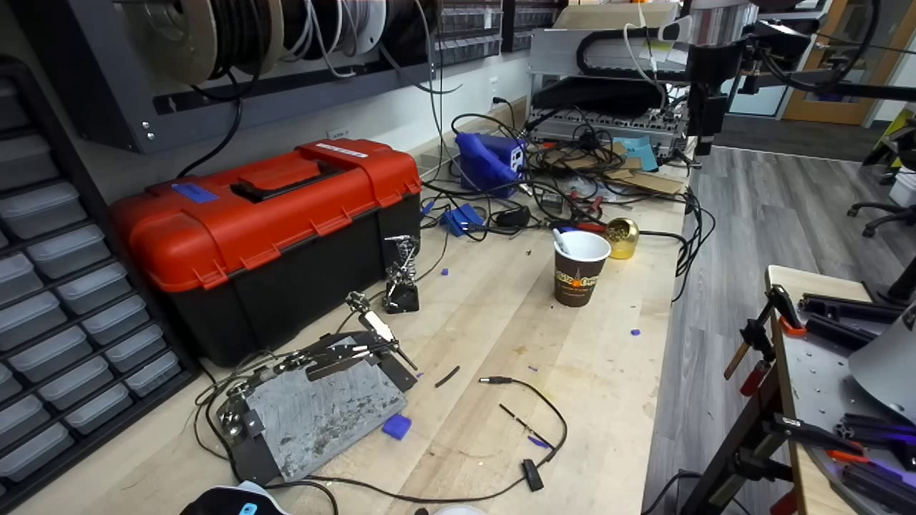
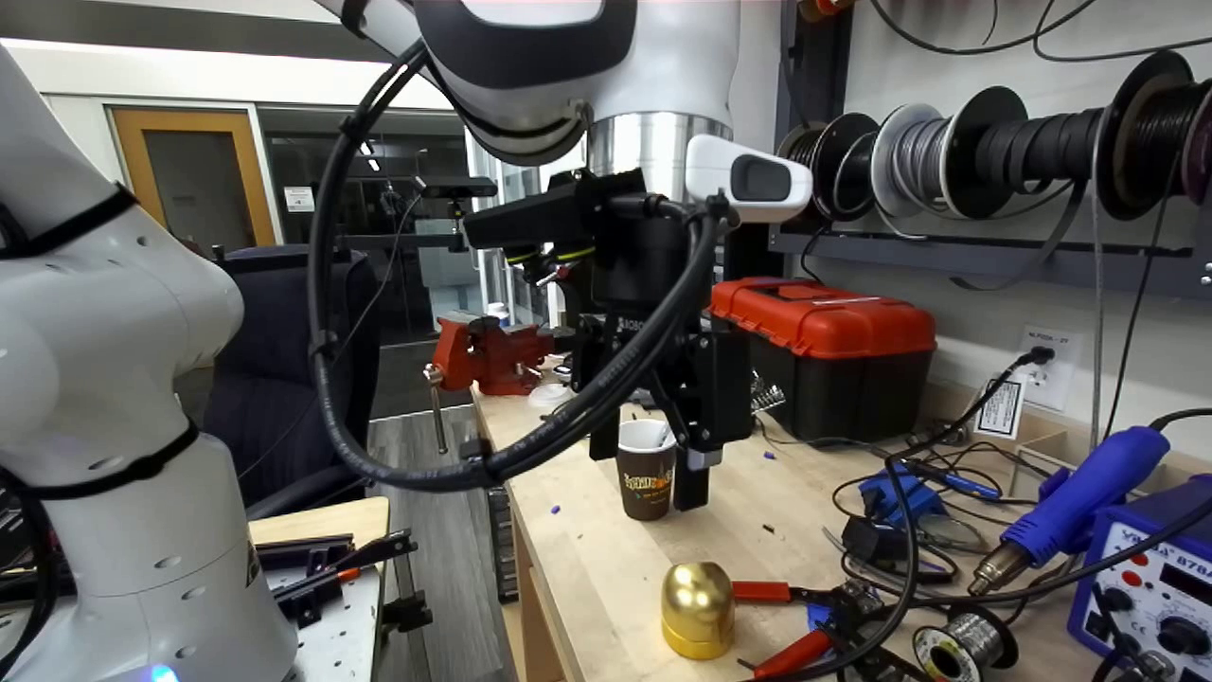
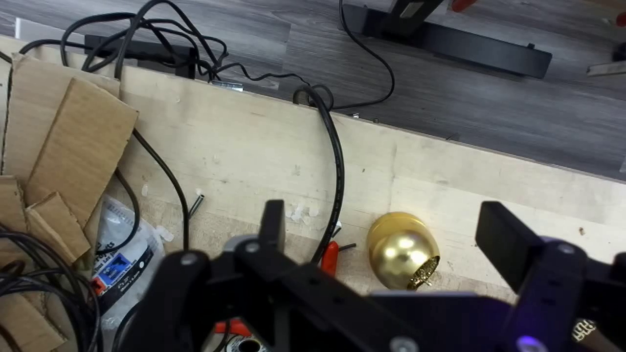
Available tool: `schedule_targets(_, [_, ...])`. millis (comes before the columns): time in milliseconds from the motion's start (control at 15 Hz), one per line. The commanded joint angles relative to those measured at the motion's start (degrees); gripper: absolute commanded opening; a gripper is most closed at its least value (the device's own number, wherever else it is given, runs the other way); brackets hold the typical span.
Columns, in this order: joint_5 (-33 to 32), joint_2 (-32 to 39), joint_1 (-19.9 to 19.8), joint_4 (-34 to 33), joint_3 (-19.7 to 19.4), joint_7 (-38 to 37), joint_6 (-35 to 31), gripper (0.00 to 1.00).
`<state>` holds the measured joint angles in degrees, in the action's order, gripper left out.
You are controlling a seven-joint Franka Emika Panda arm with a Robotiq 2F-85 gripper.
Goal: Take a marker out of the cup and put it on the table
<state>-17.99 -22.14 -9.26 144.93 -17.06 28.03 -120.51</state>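
Observation:
The cup (image 1: 578,280) stands upright on the table (image 1: 608,372), brown with a white rim. It also shows in an exterior view (image 2: 647,485), partly behind a finger. In the wrist view only a bit of the cup (image 3: 584,330) shows at the lower right, behind the gripper. The marker (image 1: 560,242) leans inside the cup, its end above the rim; it shows faintly in an exterior view (image 2: 661,436). My gripper (image 3: 384,217) is open and empty, pointing down above the table, off to the side of the cup. It shows in both exterior views (image 1: 705,136) (image 2: 650,466).
A gold tip cleaner (image 3: 403,252) stands beside the cup, below my fingers. Red-handled pliers (image 2: 795,654), cables and a blue soldering station (image 2: 1160,568) lie nearby. A red toolbox (image 1: 286,236) stands along the wall. The table's edge (image 3: 440,139) drops to the floor.

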Motion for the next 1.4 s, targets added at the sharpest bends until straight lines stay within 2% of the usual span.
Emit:
schedule_targets(0, [0.25,0.05,-0.52,-0.04,0.53,0.17,0.03,1.0])
schedule_targets(533, [0.98,-0.4,-0.01,-0.93,1.21,-0.09,1.41,1.0])
schedule_targets(933, [2.74,-1.85,2.01,-4.59,5.57,-1.68,4.69,1.0])
schedule_targets(1333, [7.43,0.22,6.77,-11.55,9.95,-2.2,10.92,1.0])
